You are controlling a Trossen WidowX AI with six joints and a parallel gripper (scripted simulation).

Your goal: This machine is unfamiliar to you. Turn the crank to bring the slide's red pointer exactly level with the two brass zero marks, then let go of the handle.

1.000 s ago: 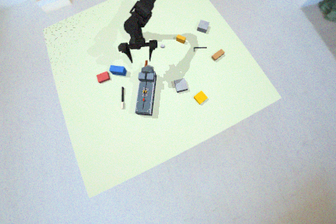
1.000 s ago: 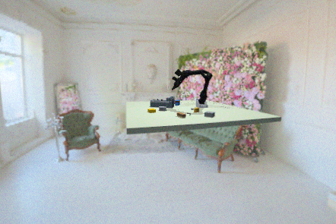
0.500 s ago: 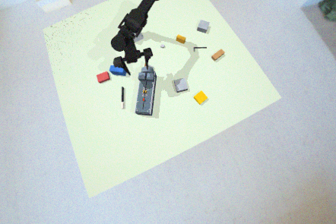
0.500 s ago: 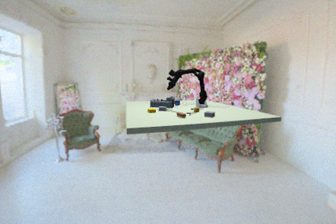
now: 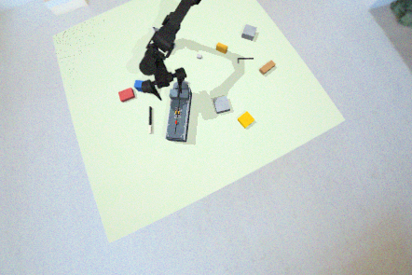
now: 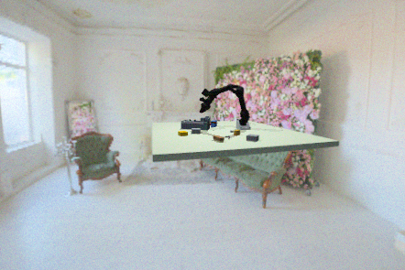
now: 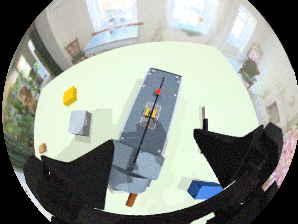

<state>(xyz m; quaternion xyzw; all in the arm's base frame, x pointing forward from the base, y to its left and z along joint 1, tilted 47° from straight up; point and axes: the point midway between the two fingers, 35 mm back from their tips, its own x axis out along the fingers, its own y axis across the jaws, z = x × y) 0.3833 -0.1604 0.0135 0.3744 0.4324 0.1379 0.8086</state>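
The machine (image 5: 171,134) (image 6: 188,124) (image 7: 134,124) is a long grey-blue body with a slotted top. Its red pointer (image 5: 176,123) (image 7: 158,92) stands off the two brass marks, toward the end away from the crank. One brass mark (image 7: 147,112) and the other brass mark (image 7: 154,114) flank the slot. The brown crank handle (image 7: 131,200) sticks out past the housing at the near end in the wrist view; the arm hides it in the top view. My gripper (image 5: 171,95) (image 7: 154,136) is open and empty, above the machine's crank end, with its fingers spread to either side in the wrist view.
A blue block (image 5: 139,86) (image 7: 200,190) and a red block (image 5: 126,94) lie beside the machine, near a black-and-white pen (image 5: 150,120). On the other side are a grey block (image 5: 222,104) (image 7: 80,122) and a yellow block (image 5: 246,119) (image 7: 70,95). A hex key (image 5: 245,59) lies farther off.
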